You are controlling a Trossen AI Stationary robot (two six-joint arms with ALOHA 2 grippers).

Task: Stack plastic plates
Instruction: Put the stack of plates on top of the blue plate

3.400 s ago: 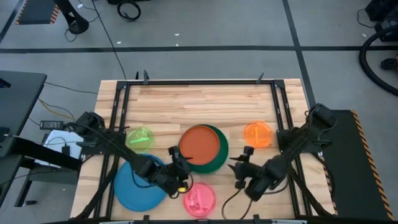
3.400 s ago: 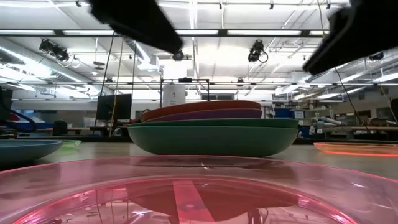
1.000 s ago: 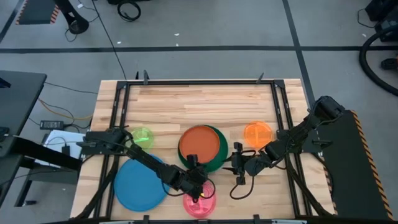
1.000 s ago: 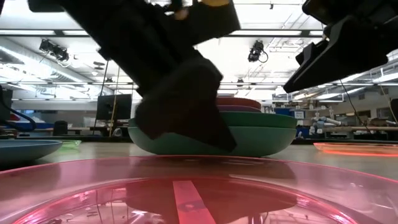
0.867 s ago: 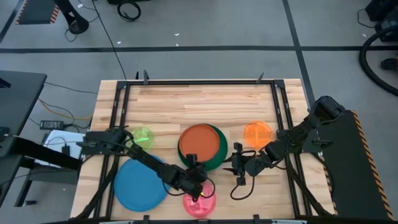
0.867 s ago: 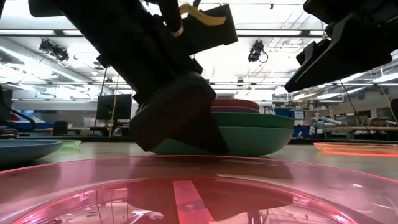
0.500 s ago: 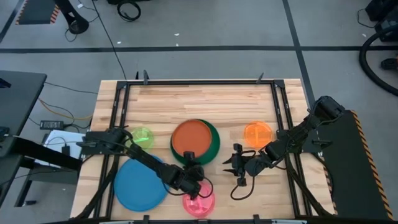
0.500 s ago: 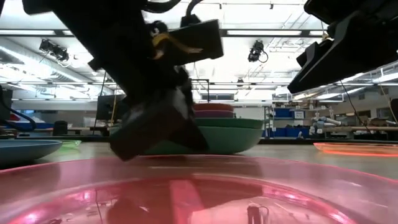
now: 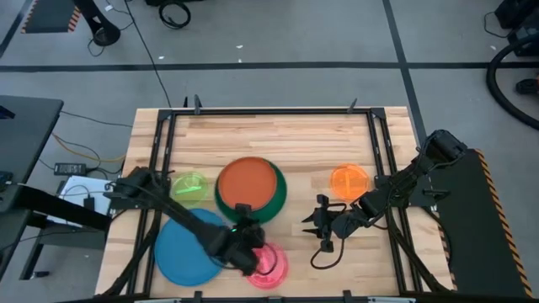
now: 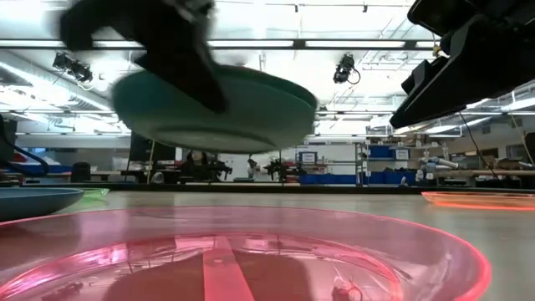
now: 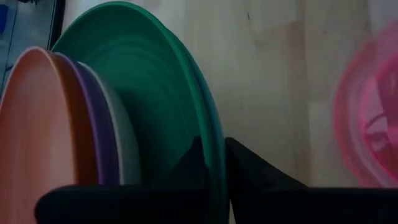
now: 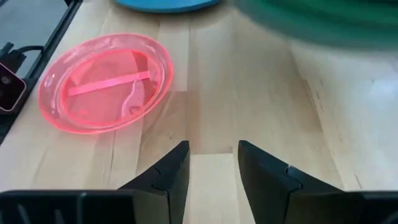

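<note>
A stack of plastic plates [image 9: 250, 187] hangs over the table's middle: green at the bottom [image 11: 155, 93], then cream, purple [image 11: 93, 124] and red-orange [image 11: 37, 137] on top. My left gripper [image 9: 242, 229] is shut on the stack's near rim. A blue plate [image 9: 187, 251] lies flat at the near left. A pink plate [image 9: 269, 264] lies at the near edge, a lime one [image 9: 190, 186] at the left and an orange one [image 9: 349, 182] at the right. My right gripper [image 9: 317, 223] stands open right of the stack, over bare wood [image 12: 213, 158]. My left gripper pinches the green bottom plate's rim [image 11: 212, 134] at the side toward the table's near edge. One finger [image 11: 186, 171] is on the plate's inner side and one [image 11: 252, 177] on its underside. The fingers come from the near side. The stack is lifted clear and slightly tilted [image 10: 217, 104].
A black frame [image 9: 269, 110] runs along the table's far edge and down both sides. Bare wood lies across the far half and between the stack and the orange plate. The pink plate [image 12: 106, 81] lies just ahead of my right gripper.
My left gripper has gone toward the table's left edge and up, carrying the plate stack by its near rim. The stack first slid left on the table and now hangs clear of it, slightly tilted. The pink plate has shifted a little.
</note>
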